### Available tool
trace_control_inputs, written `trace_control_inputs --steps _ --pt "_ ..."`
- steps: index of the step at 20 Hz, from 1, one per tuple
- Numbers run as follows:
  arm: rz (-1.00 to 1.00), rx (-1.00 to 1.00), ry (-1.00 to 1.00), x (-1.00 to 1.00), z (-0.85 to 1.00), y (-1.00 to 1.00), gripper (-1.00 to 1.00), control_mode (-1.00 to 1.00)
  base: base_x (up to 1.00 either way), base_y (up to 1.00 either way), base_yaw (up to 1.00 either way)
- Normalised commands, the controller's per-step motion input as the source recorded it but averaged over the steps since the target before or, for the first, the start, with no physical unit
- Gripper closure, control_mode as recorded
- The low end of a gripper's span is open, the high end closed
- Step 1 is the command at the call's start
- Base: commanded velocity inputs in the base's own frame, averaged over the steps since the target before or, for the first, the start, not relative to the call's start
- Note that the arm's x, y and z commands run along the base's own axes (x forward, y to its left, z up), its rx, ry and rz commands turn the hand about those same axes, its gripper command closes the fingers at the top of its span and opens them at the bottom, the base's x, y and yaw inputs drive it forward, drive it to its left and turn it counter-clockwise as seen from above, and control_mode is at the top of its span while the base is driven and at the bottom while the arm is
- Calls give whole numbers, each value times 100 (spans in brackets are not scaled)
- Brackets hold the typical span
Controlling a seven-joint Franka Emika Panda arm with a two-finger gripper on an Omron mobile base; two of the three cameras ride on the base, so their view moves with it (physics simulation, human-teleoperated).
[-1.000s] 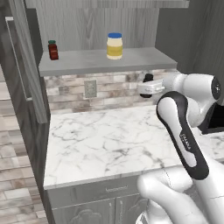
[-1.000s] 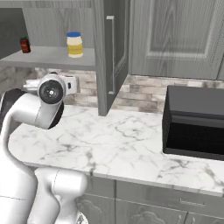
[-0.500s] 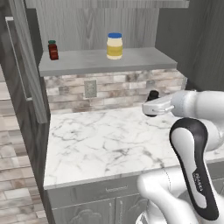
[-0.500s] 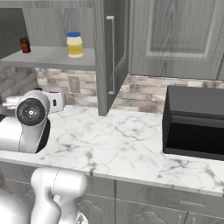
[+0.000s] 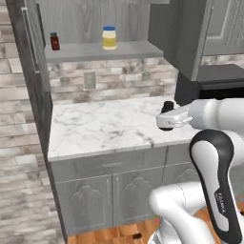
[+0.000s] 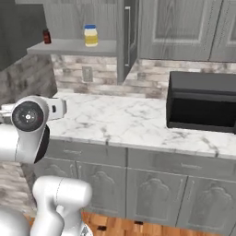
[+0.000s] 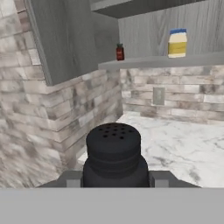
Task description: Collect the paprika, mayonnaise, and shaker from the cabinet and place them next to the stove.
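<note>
The gripper [image 5: 167, 116] is clamped on the black shaker [image 7: 113, 154], held out above the marble counter [image 5: 105, 126]. From the hand camera, the shaker's perforated top sits between the fingers; the left base view shows just its dark cap. The paprika [image 5: 55, 41] and mayonnaise [image 5: 109, 37] stand apart on the open cabinet's shelf [image 5: 100, 50]. Both base views show a black microwave [image 6: 203, 102].
</note>
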Motion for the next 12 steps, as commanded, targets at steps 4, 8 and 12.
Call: trace_control_inputs --steps 4,8,12 --pt "0 0 0 0 0 0 100 100 -46 -70 -30" --pt "0 0 0 0 0 0 100 100 -6 -58 -47" --pt "0 0 0 0 0 0 100 100 -8 -55 -50"
